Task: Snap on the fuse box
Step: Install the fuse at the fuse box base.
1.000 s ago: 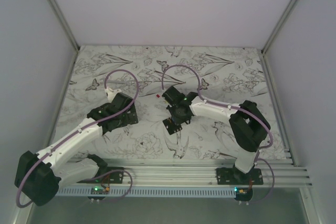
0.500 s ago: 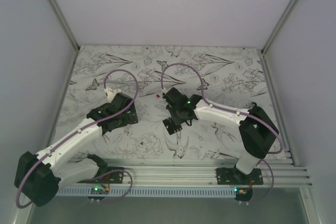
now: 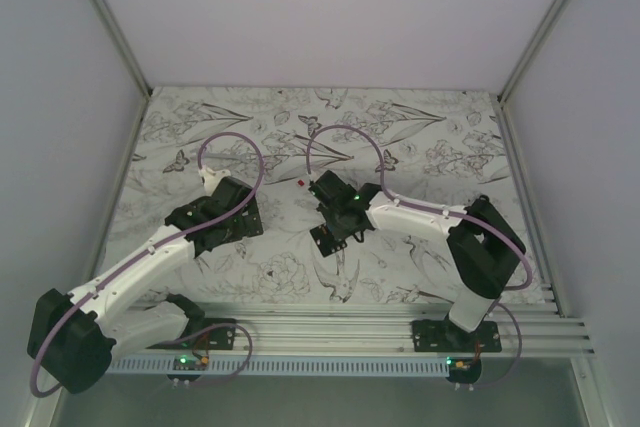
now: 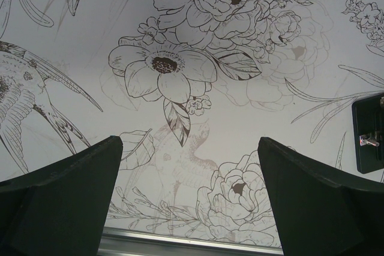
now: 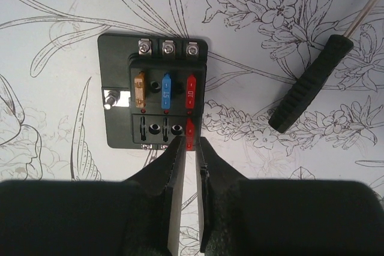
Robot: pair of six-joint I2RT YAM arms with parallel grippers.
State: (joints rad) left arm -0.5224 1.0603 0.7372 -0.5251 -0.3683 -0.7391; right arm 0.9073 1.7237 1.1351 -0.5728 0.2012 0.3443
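The fuse box (image 5: pixel 117 125) lies flat on the flower-print mat, a black block with an orange, a blue and a red fuse in its upper row. A second red fuse (image 5: pixel 189 131) stands in the right slot of the lower row. My right gripper (image 5: pixel 191 142) is closed down to a narrow gap, and its fingertips flank that fuse's lower end. From above, the right gripper (image 3: pixel 336 225) hangs over the fuse box (image 3: pixel 322 240). My left gripper (image 4: pixel 191 199) is wide open over bare mat and holds nothing. It sees the fuse box's edge (image 4: pixel 367 130) at far right.
A black-handled screwdriver (image 5: pixel 306 91) lies on the mat right of the fuse box. A tiny loose red piece (image 3: pixel 301 183) sits behind it. An aluminium rail (image 3: pixel 400 332) runs along the near table edge, and grey walls close in the sides.
The right arm's elbow swung out to the right and came partly back, while its gripper stayed over the fuse box. The left arm has not moved.
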